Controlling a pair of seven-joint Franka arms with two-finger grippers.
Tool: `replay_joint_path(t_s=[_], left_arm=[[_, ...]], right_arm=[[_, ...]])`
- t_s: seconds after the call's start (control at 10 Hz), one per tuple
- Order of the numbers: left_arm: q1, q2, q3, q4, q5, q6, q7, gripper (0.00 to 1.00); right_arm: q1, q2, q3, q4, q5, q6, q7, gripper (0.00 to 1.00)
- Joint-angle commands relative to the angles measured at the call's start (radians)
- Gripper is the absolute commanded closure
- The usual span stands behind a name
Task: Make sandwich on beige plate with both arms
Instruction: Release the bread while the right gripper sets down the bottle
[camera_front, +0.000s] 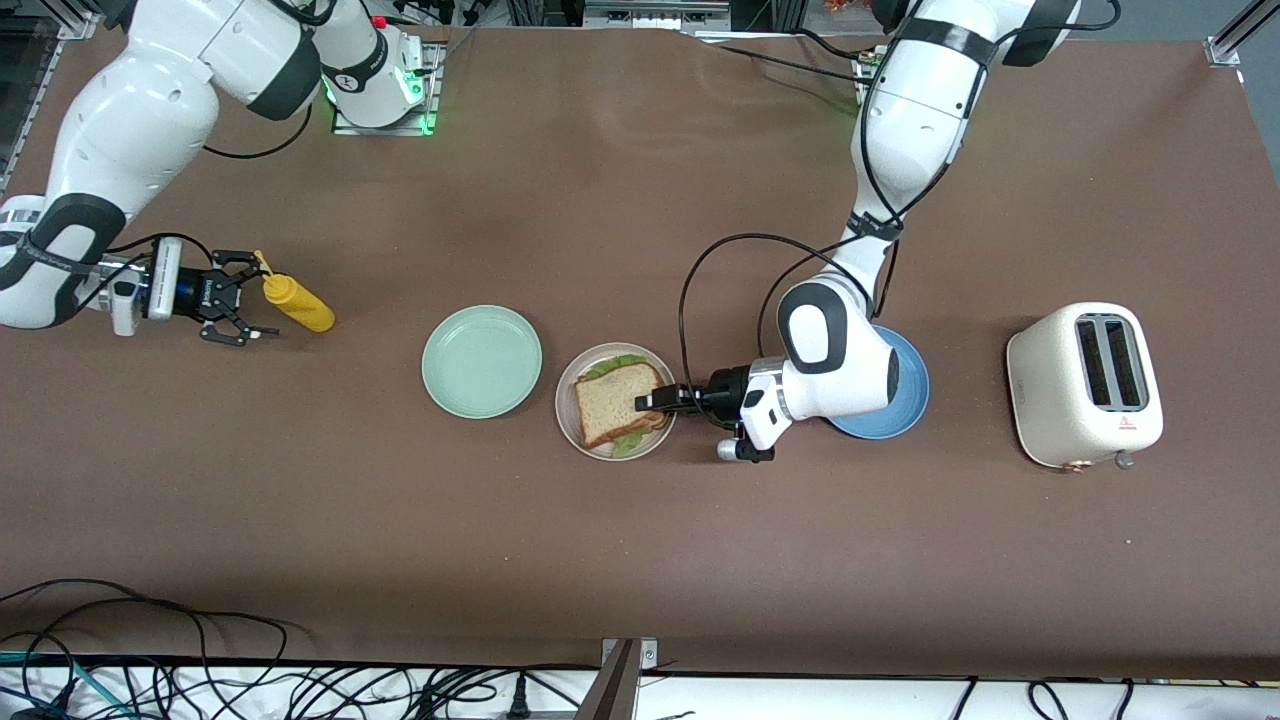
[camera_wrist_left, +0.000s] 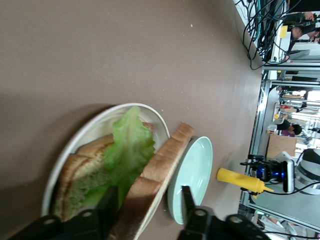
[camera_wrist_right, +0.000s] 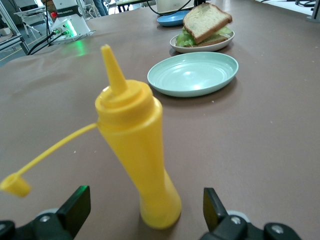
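Brown table (camera_front: 640, 560) fills the scene; beige plate (camera_front: 566, 415) at center carries the sandwich (camera_front: 612, 402). From three o'clock, left pincer (camera_front: 650, 402) straddles the tilted top slice, jaws parted. Right pincer (camera_front: 240, 312), spread wide, flanks the mustard bottle (camera_front: 297, 303) at nine o'clock.

- sandwich (camera_front: 618, 400): brown speckled bread, darker crust, green lettuce
- beige plate (camera_front: 566, 412): pale beige-pink
- mint-green plate (camera_front: 481, 361)
- blue plate (camera_front: 908, 400)
- mustard bottle (camera_front: 296, 303): yellow
- toaster (camera_front: 1085, 384): cream-white
- tabletop (camera_front: 640, 560): plain brown
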Motion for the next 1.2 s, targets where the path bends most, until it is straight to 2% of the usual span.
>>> replay_joint_path(t_s=[0.0, 0.2, 0.4, 0.6, 0.8, 1.1], left_arm=[[0.02, -0.011, 0.002, -0.011, 0.054, 0.003, 0.02, 0.0], [0.066, -0.023, 0.001, -0.01, 0.166, -0.011, -0.02, 0.0], [0.087, -0.047, 0.005, -0.007, 0.282, -0.034, -0.093, 0.0], [0.133, -0.112, 0.005, 0.002, 0.532, -0.071, -0.264, 0.0], [0.194, -0.174, 0.005, 0.007, 0.771, -0.188, -0.371, 0.0], [0.303, -0.234, 0.005, 0.01, 1.109, -0.345, -0.373, 0.0]], right_arm=[[-0.073, -0.007, 0.001, 0.108, -0.084, -0.022, -0.035, 0.0], [-0.097, -0.01, -0.041, 0.237, -0.15, -0.055, 0.112, 0.0], [-0.068, -0.011, -0.138, 0.311, -0.169, -0.1, 0.334, 0.0], [-0.013, -0.013, -0.216, 0.357, -0.167, -0.121, 0.564, 0.0], [0.026, -0.022, -0.238, 0.459, -0.158, -0.16, 0.824, 0.0], [0.035, -0.05, -0.235, 0.598, -0.158, -0.18, 1.071, 0.0]])
